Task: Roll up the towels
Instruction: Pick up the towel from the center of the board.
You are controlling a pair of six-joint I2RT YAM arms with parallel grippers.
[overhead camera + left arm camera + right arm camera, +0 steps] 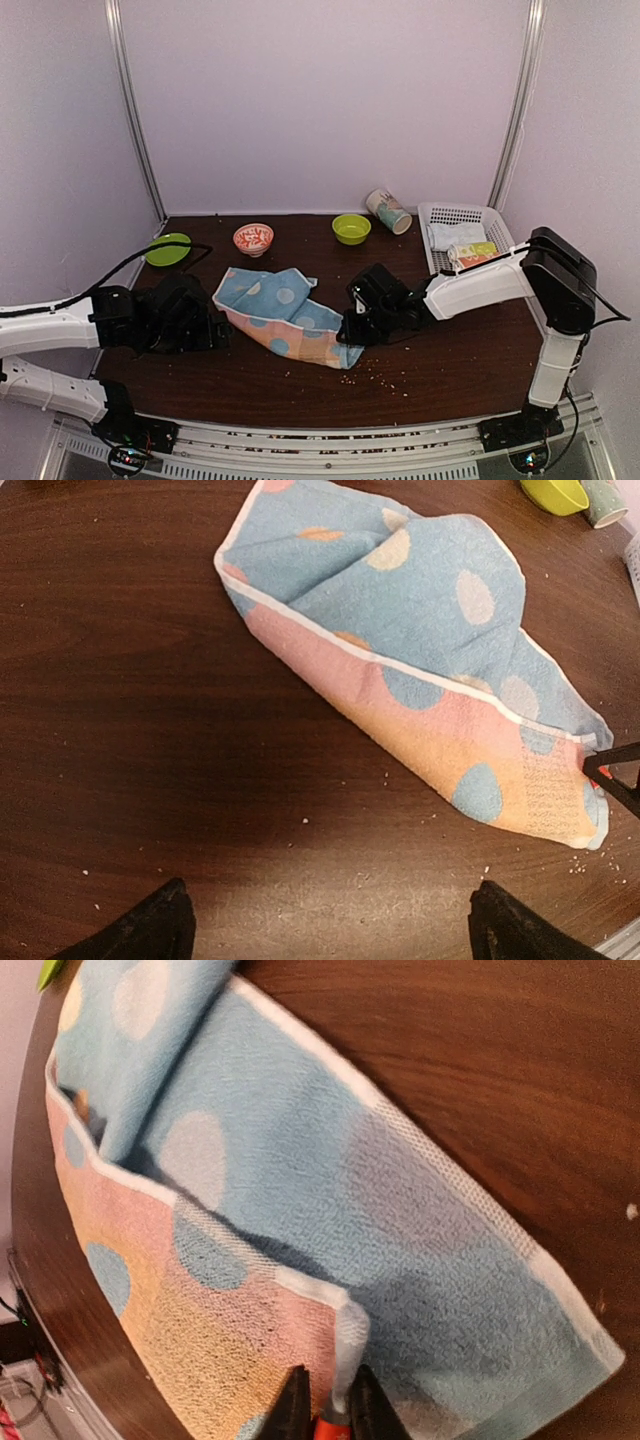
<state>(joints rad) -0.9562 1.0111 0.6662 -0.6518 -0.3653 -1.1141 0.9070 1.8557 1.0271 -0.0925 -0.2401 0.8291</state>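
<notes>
A light blue towel point(285, 315) with coloured dots lies crumpled and partly folded in the middle of the dark wooden table point(450, 360), its pink-orange underside turned up along the near edge. My right gripper point(350, 330) sits at its right end. In the right wrist view that gripper point(328, 1405) is shut on the white hem at a corner of the towel point(300, 1190). My left gripper point(215, 330) is raised just left of the towel. In the left wrist view it point(328, 892) is wide open over bare wood, short of the towel point(400, 630).
At the back stand a green plate point(167, 249), a red-and-white bowl point(253, 238), a green bowl point(351, 228) and a cup lying on its side point(388, 211). A white basket point(470, 213) at the back right holds rolled cloths. Crumbs dot the near table.
</notes>
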